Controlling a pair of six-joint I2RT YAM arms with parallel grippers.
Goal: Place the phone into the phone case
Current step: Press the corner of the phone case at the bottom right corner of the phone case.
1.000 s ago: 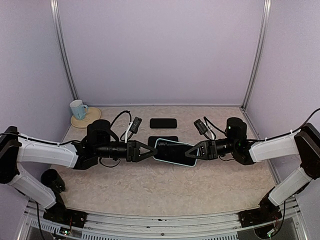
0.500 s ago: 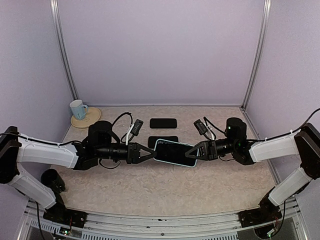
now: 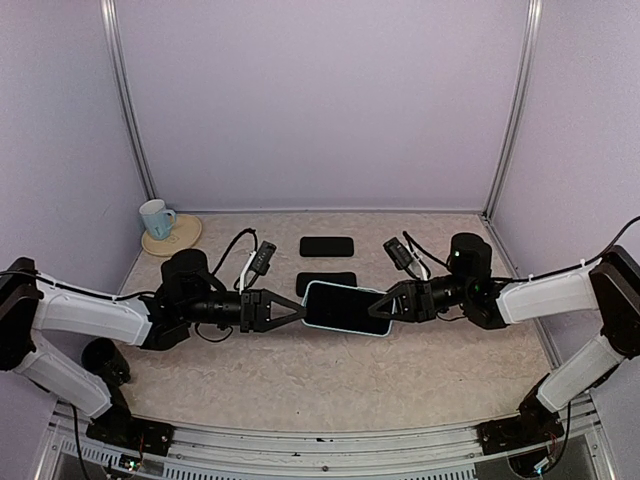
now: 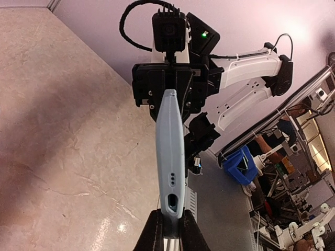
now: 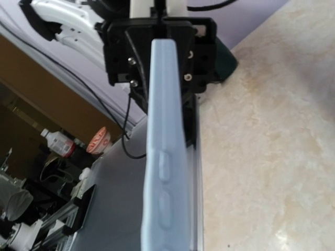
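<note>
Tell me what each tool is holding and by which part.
Both hold the light-blue phone case: the left tool is shut on one short end, the right tool on the opposite short end.

Soft, even overhead light, faint shadows, small glare patch on the table (image 4: 63, 130) — right wrist foreground blurred.

Black slab (image 3: 326, 280) behind case (image 3: 345, 308) (mug (image 3: 155, 216) far L).

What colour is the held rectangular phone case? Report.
The phone case is light blue; left wrist view.
</note>
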